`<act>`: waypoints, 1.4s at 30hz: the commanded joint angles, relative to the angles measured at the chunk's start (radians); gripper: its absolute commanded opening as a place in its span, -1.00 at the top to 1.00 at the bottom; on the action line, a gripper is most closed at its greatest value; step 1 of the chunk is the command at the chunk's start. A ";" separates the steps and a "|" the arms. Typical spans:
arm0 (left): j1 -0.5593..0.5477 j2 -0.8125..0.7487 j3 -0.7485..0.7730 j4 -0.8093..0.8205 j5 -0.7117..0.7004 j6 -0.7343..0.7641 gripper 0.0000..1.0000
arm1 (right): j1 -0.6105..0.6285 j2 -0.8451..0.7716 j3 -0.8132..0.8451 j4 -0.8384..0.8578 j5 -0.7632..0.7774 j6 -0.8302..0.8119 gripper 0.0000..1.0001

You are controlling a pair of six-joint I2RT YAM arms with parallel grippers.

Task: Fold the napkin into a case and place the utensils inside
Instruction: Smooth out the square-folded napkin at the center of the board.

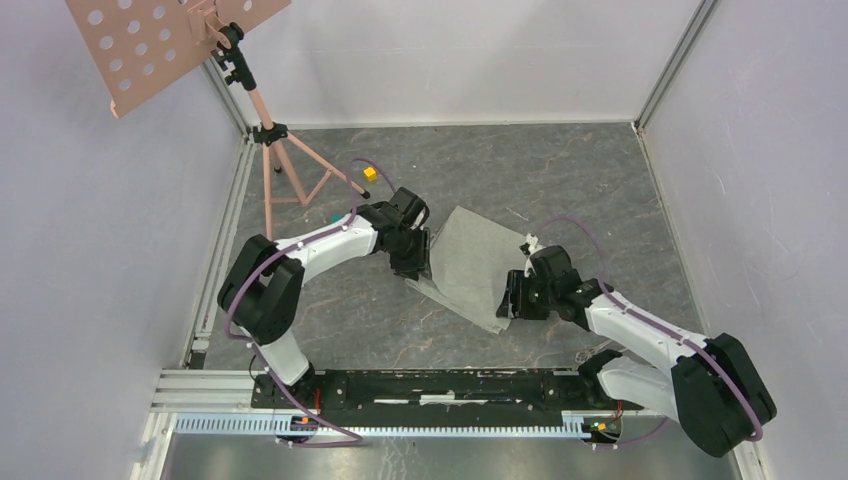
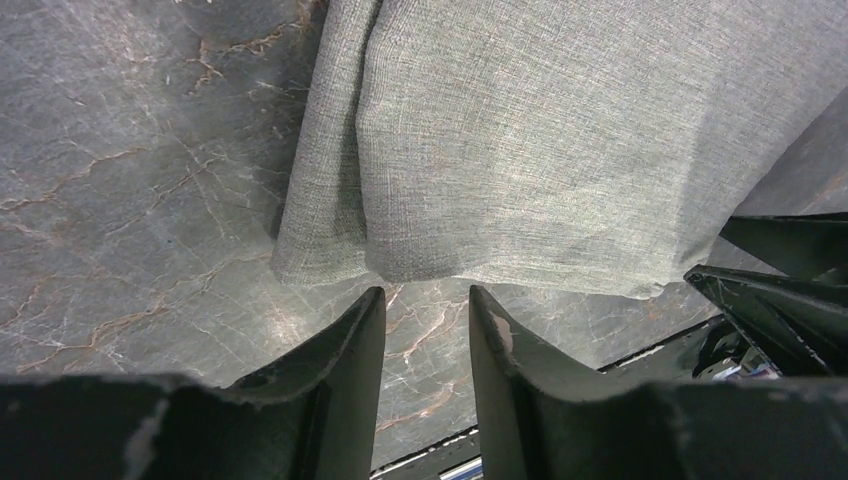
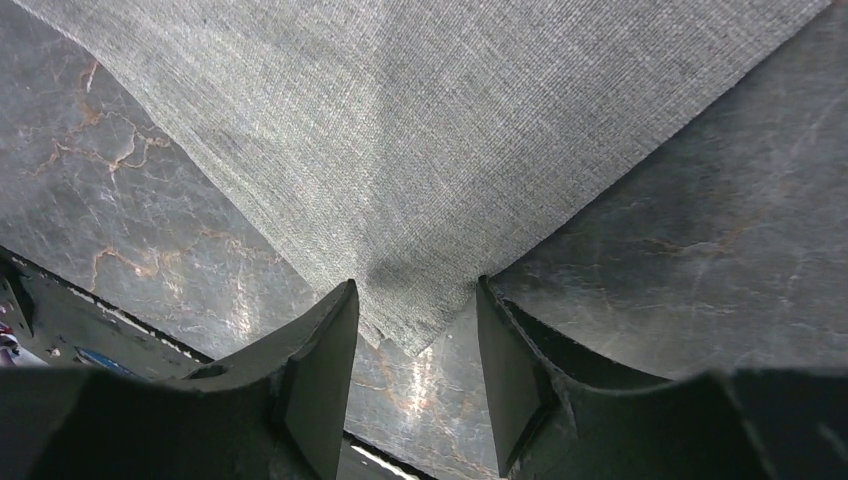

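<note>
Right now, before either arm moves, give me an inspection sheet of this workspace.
Surface: dark marbled table, flat.
Job's things: napkin lies mid-table, with an extra layer showing along one edge. It is not yet folded narrow. Utensils: nothing seen.
Clutter: yellow cube beyond the left arm, apart from the napkin.
Grippers: left gripper open, tips just short of the napkin's edge. Right gripper open, with a napkin corner lying between its fingers.
Cables: purple cable runs along each arm.
Surroundings: pink music stand in the far left corner. White walls enclose the table.
</note>
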 commanded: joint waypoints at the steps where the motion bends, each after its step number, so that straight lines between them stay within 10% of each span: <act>1: 0.002 0.009 0.014 0.017 -0.013 0.019 0.20 | 0.049 0.012 -0.009 -0.004 0.054 0.064 -0.02; 10: 0.005 0.027 0.003 0.003 -0.051 0.056 0.41 | 0.085 0.005 -0.028 -0.014 0.082 0.086 0.12; 21: 0.034 -0.056 -0.004 -0.012 -0.049 0.061 0.87 | 0.095 -0.026 0.002 -0.005 0.062 0.089 0.74; 32: 0.074 -0.118 -0.026 -0.029 -0.040 0.066 0.93 | 0.119 -0.020 0.032 -0.014 0.045 0.097 0.79; 37: 0.077 -0.104 -0.050 0.012 0.052 0.071 0.30 | 0.118 -0.016 0.031 -0.025 0.058 0.091 0.63; 42: 0.077 -0.067 -0.052 0.065 0.096 0.057 0.11 | 0.119 -0.017 0.023 -0.023 0.073 0.087 0.53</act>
